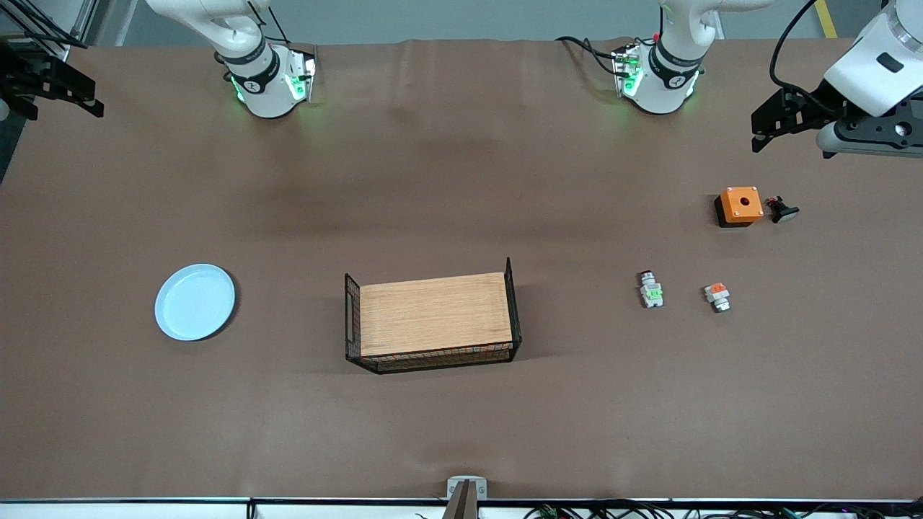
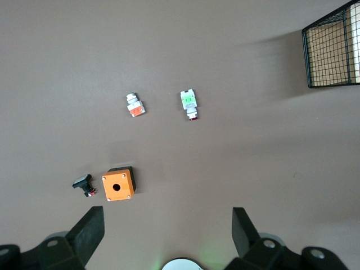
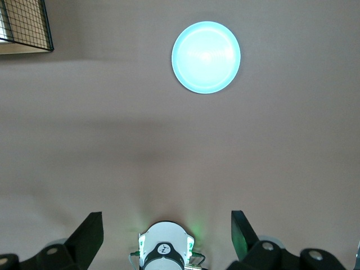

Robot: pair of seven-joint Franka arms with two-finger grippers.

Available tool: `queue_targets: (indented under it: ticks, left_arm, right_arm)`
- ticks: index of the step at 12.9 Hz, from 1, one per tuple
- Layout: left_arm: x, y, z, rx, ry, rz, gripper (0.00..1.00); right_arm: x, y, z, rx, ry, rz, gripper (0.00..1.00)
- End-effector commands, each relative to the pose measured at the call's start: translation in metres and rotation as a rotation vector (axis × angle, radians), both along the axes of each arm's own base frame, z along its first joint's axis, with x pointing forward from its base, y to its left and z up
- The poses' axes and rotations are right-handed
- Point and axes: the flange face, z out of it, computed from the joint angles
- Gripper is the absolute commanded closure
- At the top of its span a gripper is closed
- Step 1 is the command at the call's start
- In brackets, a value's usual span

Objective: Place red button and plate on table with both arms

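A: What is seen at the right arm's end of the bench (image 1: 461, 432)?
B: The right gripper (image 1: 54, 90) is held up over that end's edge, by the right arm's base. Its fingers (image 3: 87, 233) are spread wide in the right wrist view, with nothing between them. The plate (image 1: 195, 301) is laid flat on the brown sheet, nearer to the front camera than the gripper and well apart from it. It is seen whole and bare.

A: And the middle?
B: A wooden board tray (image 1: 435, 313) with black wire ends is set there, between the plate and the small parts. Nothing is carried on it.

A: Toward the left arm's end?
B: The red button (image 1: 651, 289), a white-grey block with a green middle, is found lying on the sheet. Just beside it, closer to the left arm's end, a similar block with an orange top (image 1: 717, 296) is noted; the two are apart. Farther from the front camera an orange box with a hole (image 1: 740, 205) is placed, a small black part (image 1: 782, 210) close beside it.

A: The left gripper?
B: The left gripper (image 1: 775, 122) is held in the air over that end, above the orange box's area. Its fingers (image 2: 90, 230) are released and wide; nothing is grasped.
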Motion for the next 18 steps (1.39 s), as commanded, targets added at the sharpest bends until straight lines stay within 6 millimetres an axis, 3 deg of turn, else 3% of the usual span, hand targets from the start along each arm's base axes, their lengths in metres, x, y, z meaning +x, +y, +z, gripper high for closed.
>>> queue_targets:
  ticks: [1, 3, 5, 9, 12, 14, 18]
  left_arm:
    - [-0.006, -0.001, 0.004, 0.008, -0.009, 0.013, 0.0]
    - [-0.006, -0.001, 0.004, 0.008, -0.009, 0.013, 0.0]
    - [-0.006, -0.001, 0.004, 0.008, -0.009, 0.013, 0.0]
    - [-0.006, -0.001, 0.004, 0.007, -0.01, 0.013, 0.0]
    - [-0.006, -0.001, 0.004, 0.007, -0.01, 0.013, 0.0]
    - [-0.006, -0.001, 0.004, 0.007, -0.01, 0.013, 0.0]
    - [-0.006, -0.001, 0.004, 0.007, -0.01, 0.013, 0.0]
  right_arm:
    - [0.004, -0.002, 0.009, -0.017, -0.011, -0.016, 0.0]
    - [0.005, -0.004, 0.018, -0.02, -0.039, -0.02, 0.0]
    - [0.018, -0.003, 0.008, -0.023, -0.037, -0.022, 0.0]
    - [0.024, 0.001, 0.02, 0.042, -0.083, -0.026, 0.0]
    - [0.028, -0.016, 0.019, 0.103, -0.107, -0.056, 0.0]
    - [0.031, -0.016, 0.023, 0.095, -0.114, -0.054, 0.0]
    - [0.04, -0.013, 0.013, 0.078, -0.096, -0.046, 0.0]
